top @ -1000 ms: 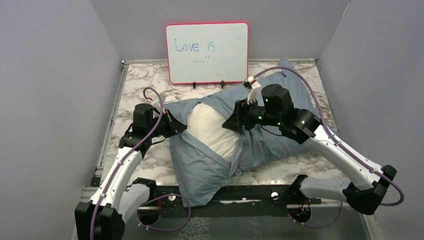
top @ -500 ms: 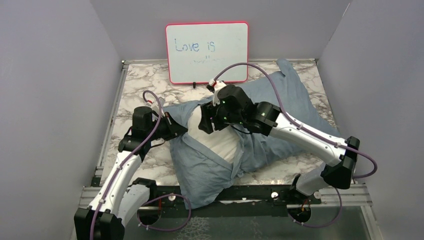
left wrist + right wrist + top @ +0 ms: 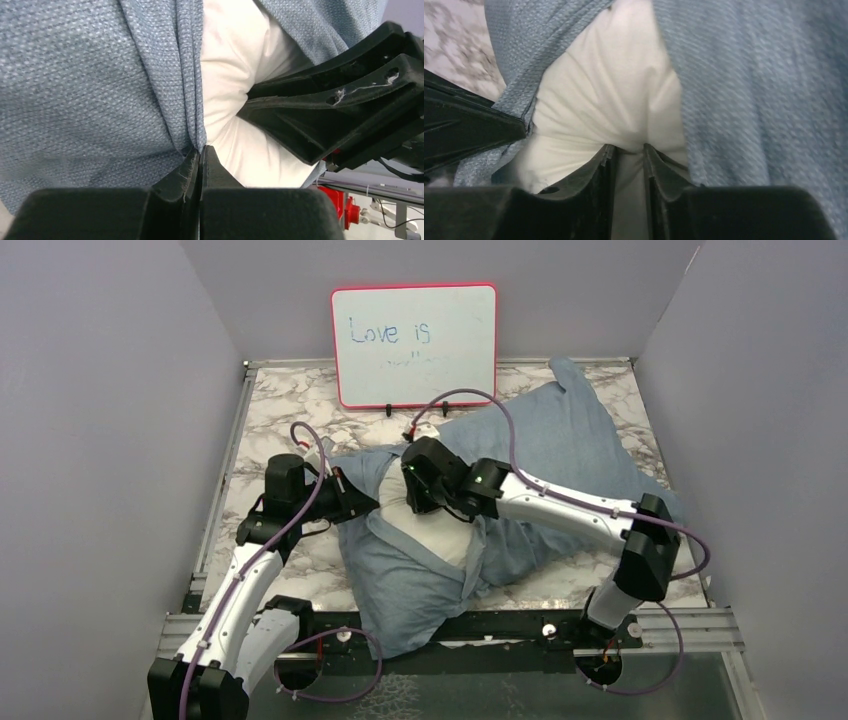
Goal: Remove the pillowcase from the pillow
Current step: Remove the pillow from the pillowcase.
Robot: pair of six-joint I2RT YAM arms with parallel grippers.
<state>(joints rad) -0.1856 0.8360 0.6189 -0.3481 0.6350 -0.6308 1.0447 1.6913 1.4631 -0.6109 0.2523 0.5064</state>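
Left claw clamped shut on the pillowcase edge at its opening; right claw pinched a fold of the white pillow bulging from that opening. Pillow and pillowcase lay across the marble counter, near the whiteboard.

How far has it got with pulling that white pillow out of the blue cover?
Early on. Done: the pillowcase is open at its mouth and one end of the pillow shows. In hand: the left gripper is clamped on the pillowcase edge, while the right gripper pinches a fold of the bare pillow. Left: most of the pillow sits inside, so the pulling apart remains.
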